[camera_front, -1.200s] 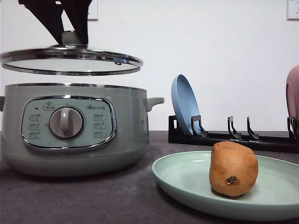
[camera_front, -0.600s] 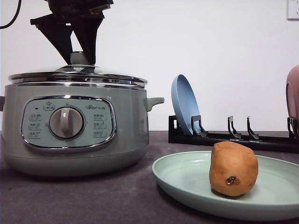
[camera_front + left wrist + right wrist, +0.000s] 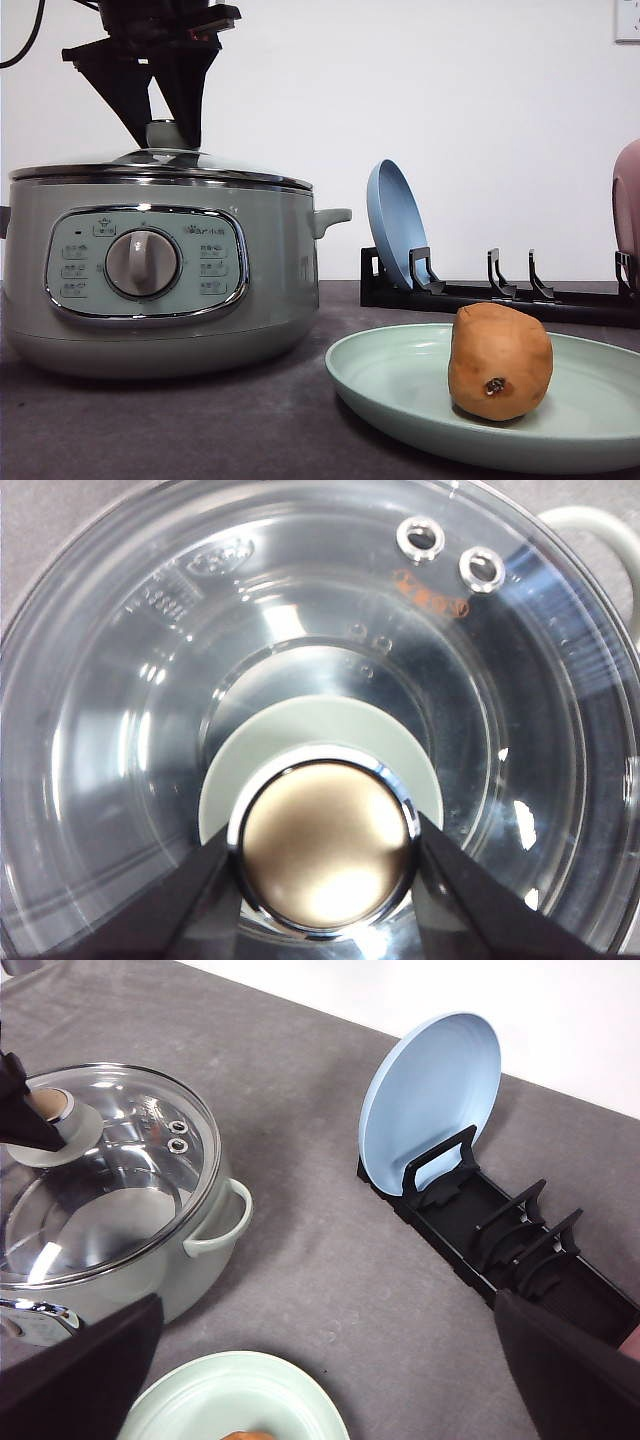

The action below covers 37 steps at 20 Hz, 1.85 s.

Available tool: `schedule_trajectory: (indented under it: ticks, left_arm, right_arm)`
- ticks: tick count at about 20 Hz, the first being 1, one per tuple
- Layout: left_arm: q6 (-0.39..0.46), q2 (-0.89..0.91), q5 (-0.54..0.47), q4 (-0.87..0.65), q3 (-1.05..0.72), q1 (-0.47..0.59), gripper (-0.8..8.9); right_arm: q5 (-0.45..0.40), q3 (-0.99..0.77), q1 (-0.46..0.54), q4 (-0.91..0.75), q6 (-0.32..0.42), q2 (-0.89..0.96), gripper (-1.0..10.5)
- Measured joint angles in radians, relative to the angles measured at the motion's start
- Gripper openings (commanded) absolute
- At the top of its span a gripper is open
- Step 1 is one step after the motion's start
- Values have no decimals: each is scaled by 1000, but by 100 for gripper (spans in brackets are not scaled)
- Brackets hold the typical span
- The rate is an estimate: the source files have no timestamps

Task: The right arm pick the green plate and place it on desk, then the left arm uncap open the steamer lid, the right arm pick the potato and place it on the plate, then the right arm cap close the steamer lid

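The lid [image 3: 160,165] sits on the steamer [image 3: 150,280], its knob [image 3: 325,845] clamped by our left pincer [image 3: 325,865]. We judge release should be straight up, without dragging. The potato [image 3: 500,362] rests on the plate [image 3: 400,385], at the steamer's four o'clock on the worktop [image 3: 330,1230]. Our right pincer [image 3: 330,1430] hangs spread, empty. Panel lettering unreadable.
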<state>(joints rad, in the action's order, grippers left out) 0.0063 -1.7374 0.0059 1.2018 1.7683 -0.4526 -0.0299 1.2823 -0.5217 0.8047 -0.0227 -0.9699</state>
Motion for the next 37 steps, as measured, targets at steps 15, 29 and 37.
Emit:
schedule_trajectory:
  ticks: [15,29,37]
  left_arm:
    - [-33,3,1,-14,23,-1,470]
    - [-35,260,183,212,179,-34,465]
    - [-35,295,234,212,179,-56,357]
  right_arm:
    - [3,0,0,0,0,1,545]
    - [267,0,0,198,0,1,545]
    - [402,0,0,325,-1,1,448]
